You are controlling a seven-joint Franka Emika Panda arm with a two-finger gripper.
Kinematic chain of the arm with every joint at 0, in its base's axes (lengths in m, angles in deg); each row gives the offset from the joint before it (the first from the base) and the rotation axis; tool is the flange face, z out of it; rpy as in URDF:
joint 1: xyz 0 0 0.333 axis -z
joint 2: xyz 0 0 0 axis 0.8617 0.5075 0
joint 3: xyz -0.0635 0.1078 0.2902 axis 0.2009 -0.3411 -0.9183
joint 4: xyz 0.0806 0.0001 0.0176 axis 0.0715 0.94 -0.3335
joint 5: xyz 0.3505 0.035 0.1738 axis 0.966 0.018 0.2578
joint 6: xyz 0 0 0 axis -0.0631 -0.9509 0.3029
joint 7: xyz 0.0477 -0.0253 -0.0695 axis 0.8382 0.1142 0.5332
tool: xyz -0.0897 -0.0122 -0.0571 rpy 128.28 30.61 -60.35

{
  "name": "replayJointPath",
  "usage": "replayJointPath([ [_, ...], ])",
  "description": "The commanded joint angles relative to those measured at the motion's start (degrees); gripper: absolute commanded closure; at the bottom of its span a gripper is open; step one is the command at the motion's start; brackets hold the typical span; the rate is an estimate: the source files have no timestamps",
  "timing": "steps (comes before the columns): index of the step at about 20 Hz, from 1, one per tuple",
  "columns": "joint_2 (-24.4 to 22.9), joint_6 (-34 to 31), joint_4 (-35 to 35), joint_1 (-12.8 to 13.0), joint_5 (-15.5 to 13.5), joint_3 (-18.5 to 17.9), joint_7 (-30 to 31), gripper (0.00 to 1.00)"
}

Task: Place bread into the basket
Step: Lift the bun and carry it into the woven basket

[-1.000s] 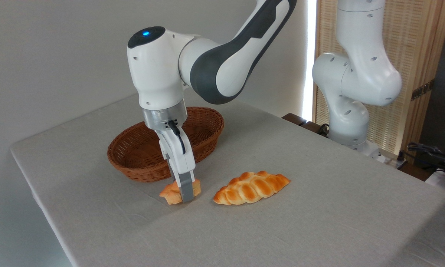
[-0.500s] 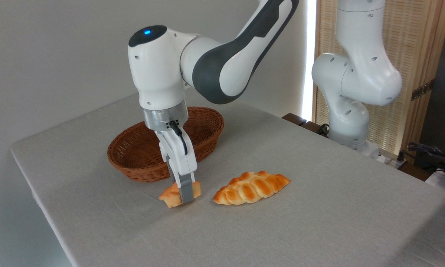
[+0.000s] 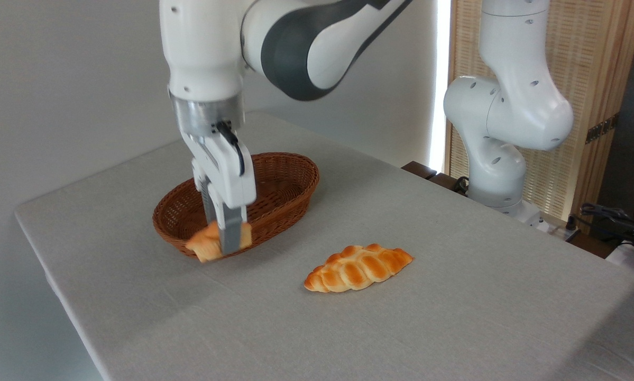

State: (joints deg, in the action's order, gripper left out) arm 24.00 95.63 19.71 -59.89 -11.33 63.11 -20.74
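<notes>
Tool (image 3: 227, 241) gripping small bun (image 3: 205, 246), apparently before wicker basket (image 3: 290, 174)

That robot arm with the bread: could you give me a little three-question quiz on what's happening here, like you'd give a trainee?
1. True or false: the gripper is shut on the small bun.
2. Where is the braided loaf? A) in the basket B) on the table, right of the basket C) in the gripper
3. Fill in: the bun hangs in front of the near rim of the ____.

Key
1. True; it is lifted off the table.
2. B.
3. Basket; not yet released inside.
</notes>
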Motion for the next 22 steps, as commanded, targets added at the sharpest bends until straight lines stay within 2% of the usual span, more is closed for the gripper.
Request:
replayJointPath([
  [1,0.3,-2.0,-2.4,-0.2,-8.7,0.7,1.7,0.51],
  [3,0.4,-1.9,-2.4,-0.2,-12.0,1.9,4.2,0.51],
  [4,0.5,-1.9,-2.4,-0.2,-12.6,2.9,4.9,0.51],
  [9,2.9,-1.5,-2.1,-0.2,-12.6,9.5,10.3,0.51],
  [14,5.5,-1.1,-2.0,-0.2,-11.9,11.4,11.1,0.43],
  [15,5.8,-1.1,-2.0,-0.1,-11.9,11.7,11.2,0.40],
  [16,6.7,-0.9,-2.0,-0.2,-11.9,12.5,11.1,0.29],
  [17,7.1,-0.8,-2.0,-0.2,-11.9,12.6,11.1,0.24],
  [20,8.5,0.1,-2.0,-0.2,-11.8,12.9,11.1,0.12],
  [21,8.9,0.2,-1.9,-0.2,-11.8,12.9,11.0,0.00],
  [22,9.0,0.3,-2.0,-0.1,-11.8,13.0,11.0,0.00],
])
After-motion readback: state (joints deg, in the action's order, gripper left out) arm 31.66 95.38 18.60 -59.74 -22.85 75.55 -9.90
